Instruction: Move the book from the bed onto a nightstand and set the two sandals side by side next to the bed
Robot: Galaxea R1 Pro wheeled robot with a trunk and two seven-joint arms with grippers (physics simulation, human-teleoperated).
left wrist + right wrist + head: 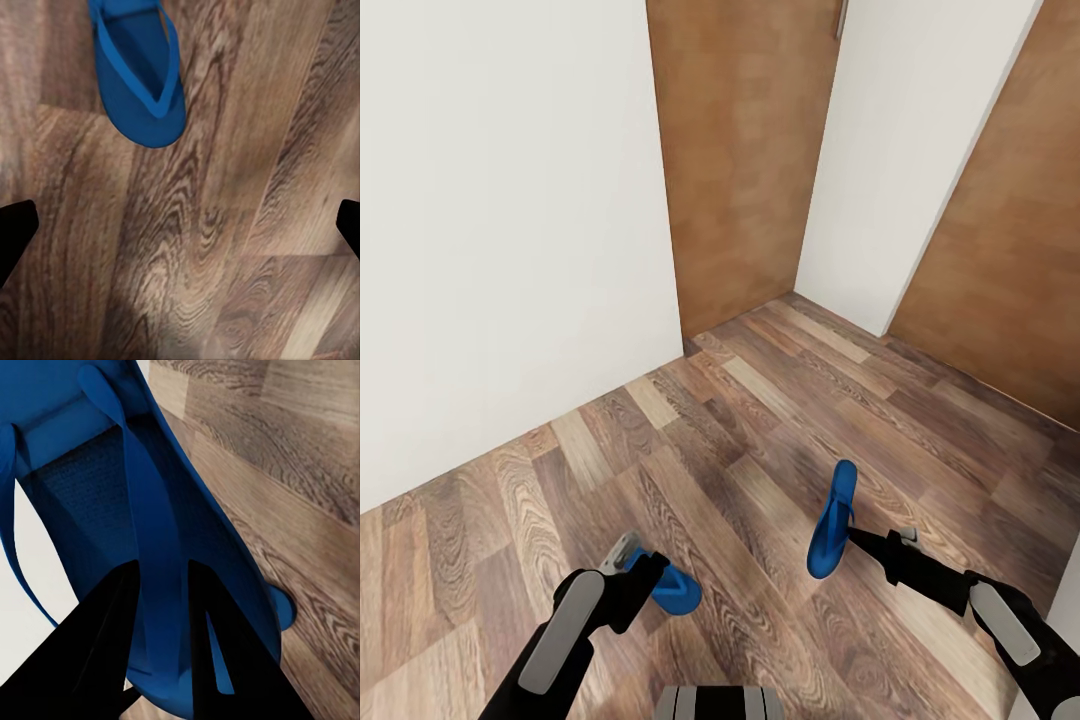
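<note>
One blue sandal lies flat on the wood-plank floor by my left gripper. In the left wrist view that sandal lies just beyond the open left gripper, whose fingers stand wide apart with nothing between them. My right gripper is shut on the other sandal, which hangs tilted on its edge above the floor. In the right wrist view the right gripper pinches the strap of this sandal. The book, the bed and the nightstand are out of view.
A white wall stands close at the left. A brown wooden door is straight ahead, with a white wall corner and a second brown panel at the right. Bare plank floor stretches between them.
</note>
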